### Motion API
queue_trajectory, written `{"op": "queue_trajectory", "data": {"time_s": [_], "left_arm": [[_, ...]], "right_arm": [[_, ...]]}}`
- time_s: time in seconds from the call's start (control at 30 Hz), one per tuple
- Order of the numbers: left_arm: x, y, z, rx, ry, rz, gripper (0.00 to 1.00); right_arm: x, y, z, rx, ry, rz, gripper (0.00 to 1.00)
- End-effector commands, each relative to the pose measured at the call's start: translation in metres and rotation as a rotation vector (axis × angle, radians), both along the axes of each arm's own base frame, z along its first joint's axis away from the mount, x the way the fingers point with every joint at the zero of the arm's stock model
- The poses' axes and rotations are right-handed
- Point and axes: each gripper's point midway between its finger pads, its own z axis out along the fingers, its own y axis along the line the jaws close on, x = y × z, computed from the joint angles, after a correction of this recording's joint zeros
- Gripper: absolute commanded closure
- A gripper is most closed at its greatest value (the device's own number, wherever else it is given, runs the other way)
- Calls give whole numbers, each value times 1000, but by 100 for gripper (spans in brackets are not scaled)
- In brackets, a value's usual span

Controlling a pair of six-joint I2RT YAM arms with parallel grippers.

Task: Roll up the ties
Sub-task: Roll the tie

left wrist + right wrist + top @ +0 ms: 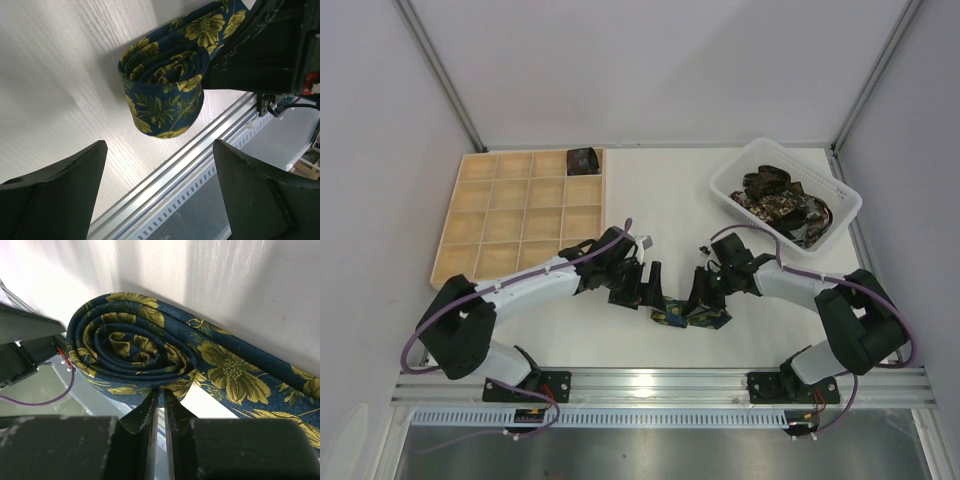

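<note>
Rolling is partway on the navy tie point(130, 345). Several turns are wound into a loose coil standing on edge, and a flat unrolled tail leaves the coil toward 4 o'clock in the right wrist view. In the top view the tie lies on the surface point(670, 190) at 6 o'clock, just ahead of the arm bases.

The right gripper point(160, 397) has its jaws nearly together, pinching the coil's lower edge as far as I can judge. The left gripper point(160, 147) has its jaws wide apart with nothing between them, and the coil sits beyond them at 12 o'clock.

Done: one rolled tie point(582, 160) sits in the top-right compartment of the wooden grid tray point(470, 215), at 10 o'clock.

Left: finish winding the tail, then place this roll. More ties point(775, 195) lie heaped and unrolled in the white basket point(848, 200) at 2 o'clock. Their count is unclear. Judged well under half done.
</note>
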Motion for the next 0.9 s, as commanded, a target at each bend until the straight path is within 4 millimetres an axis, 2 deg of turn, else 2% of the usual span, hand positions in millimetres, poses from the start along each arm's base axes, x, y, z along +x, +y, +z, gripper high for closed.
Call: {"op": "queue_trajectory", "data": {"time_s": [0.0, 0.37, 0.53, 0.87], "left_arm": [[14, -21, 11, -79, -72, -70, 7], [27, -46, -2, -123, -56, -128, 7], [26, -47, -16, -96, 3, -112, 10], [22, -49, -25, -110, 46, -83, 19]], "right_arm": [[16, 2, 1, -7, -76, 14, 86], [25, -2, -3, -11, -82, 18, 87], [29, -7, -6, -12, -77, 12, 88], [32, -4, -7, 4, -68, 10, 88]]}}
